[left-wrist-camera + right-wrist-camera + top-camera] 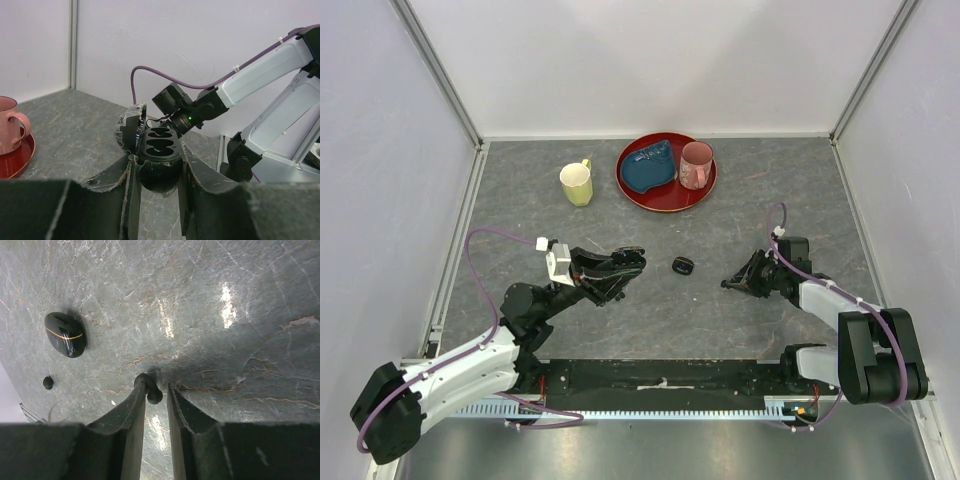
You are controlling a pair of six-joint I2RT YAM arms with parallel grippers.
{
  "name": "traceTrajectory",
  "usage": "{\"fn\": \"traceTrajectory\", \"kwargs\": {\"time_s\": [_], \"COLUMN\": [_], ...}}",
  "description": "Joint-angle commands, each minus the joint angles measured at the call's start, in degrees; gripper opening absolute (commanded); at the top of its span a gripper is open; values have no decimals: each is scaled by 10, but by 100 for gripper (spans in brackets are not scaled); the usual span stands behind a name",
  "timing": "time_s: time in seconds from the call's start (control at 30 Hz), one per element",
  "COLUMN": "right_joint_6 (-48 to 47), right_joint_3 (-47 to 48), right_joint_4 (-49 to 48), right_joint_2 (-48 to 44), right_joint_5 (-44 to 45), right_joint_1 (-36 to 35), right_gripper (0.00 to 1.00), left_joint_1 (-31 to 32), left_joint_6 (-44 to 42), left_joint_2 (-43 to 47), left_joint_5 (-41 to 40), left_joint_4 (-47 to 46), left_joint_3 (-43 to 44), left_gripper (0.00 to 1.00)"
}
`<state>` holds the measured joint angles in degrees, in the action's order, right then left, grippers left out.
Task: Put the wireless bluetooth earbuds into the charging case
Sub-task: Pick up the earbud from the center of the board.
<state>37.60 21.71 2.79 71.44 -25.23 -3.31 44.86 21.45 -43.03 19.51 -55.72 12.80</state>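
My left gripper (157, 154) is shut on an open black charging case (159, 145), held off the table with its lid (131, 131) swung left and its slots empty. In the top view this case (620, 266) is left of centre. My right gripper (157, 386) is low over the table, jaws slightly apart around a tiny black earbud (151, 390). The earbud touches the left finger, with a gap to the right finger. A second earbud (48, 382) lies to the left. A closed black case (65, 334) lies beyond it, mid-table in the top view (683, 265).
A red plate (670, 200) at the back holds a blue dish (649, 167) and a pink mug (695, 165). A yellow mug (577, 183) stands to its left. Walls enclose the table on three sides.
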Motion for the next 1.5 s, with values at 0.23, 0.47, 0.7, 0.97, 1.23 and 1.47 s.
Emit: {"fn": "traceTrajectory", "kwargs": {"time_s": [0.23,0.47,0.7,0.97,1.23,1.47], "right_joint_6": [-26,-25,-25,-25,-25,-25], "right_joint_3": [15,12,14,18,19,24], "right_joint_4": [-18,-16,-22,-24,-24,-14], "right_joint_2": [-7,-21,-3,5,10,1], "right_joint_5": [-24,-20,-20,-20,-14,-9], "right_joint_1": [-6,-13,-16,-23,-28,-29], "right_gripper": [27,27,26,25,24,7], "left_joint_1": [3,3,3,3,3,2], "left_joint_6": [17,21,25,25,26,25], "left_joint_2": [-3,-8,-7,-7,-5,-2], "left_joint_5": [-7,-7,-7,-10,-11,-12], "left_joint_4": [-14,-15,-13,-10,-10,-8], "left_joint_3": [20,19,18,18,15,14], "left_gripper": [2,2,2,2,2,2]}}
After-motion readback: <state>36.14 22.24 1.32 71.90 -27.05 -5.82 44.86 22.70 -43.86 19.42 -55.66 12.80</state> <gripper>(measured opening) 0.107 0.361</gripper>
